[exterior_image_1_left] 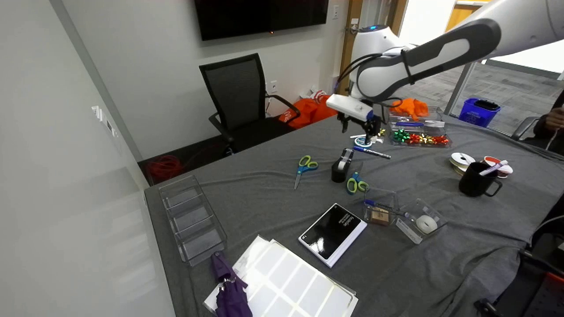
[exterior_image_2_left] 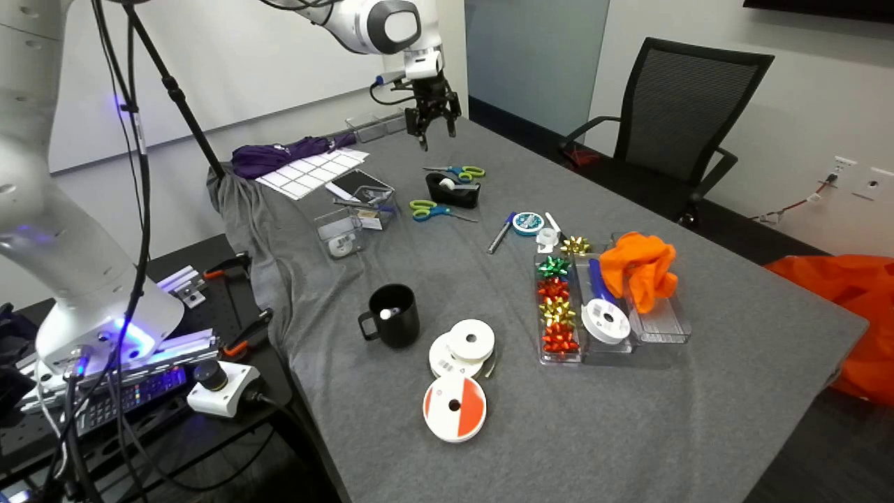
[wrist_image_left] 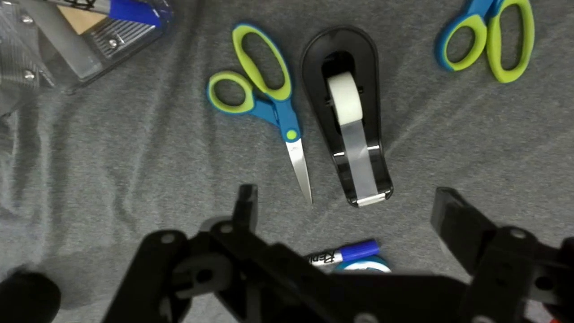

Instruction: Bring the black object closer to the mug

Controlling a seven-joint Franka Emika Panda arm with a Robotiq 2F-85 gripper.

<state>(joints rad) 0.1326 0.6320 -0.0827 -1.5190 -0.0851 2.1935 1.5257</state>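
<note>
The shiny black tape holder [wrist_image_left: 371, 107], long with one round end and a white roll [wrist_image_left: 346, 98] inside, sits between two scissors [wrist_image_left: 286, 117] on the wrinkly, cloth-covered table [exterior_image_1_left: 260, 198], well apart from the black mug [exterior_image_2_left: 401, 332]. The pincer [exterior_image_2_left: 437, 139] hangs above, spread wide.

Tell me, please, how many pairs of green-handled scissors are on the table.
2. In the wrist view, one pair lies left of the black tape dispenser; the other pair, partly cut off, is at upper right. I see no others.
</note>
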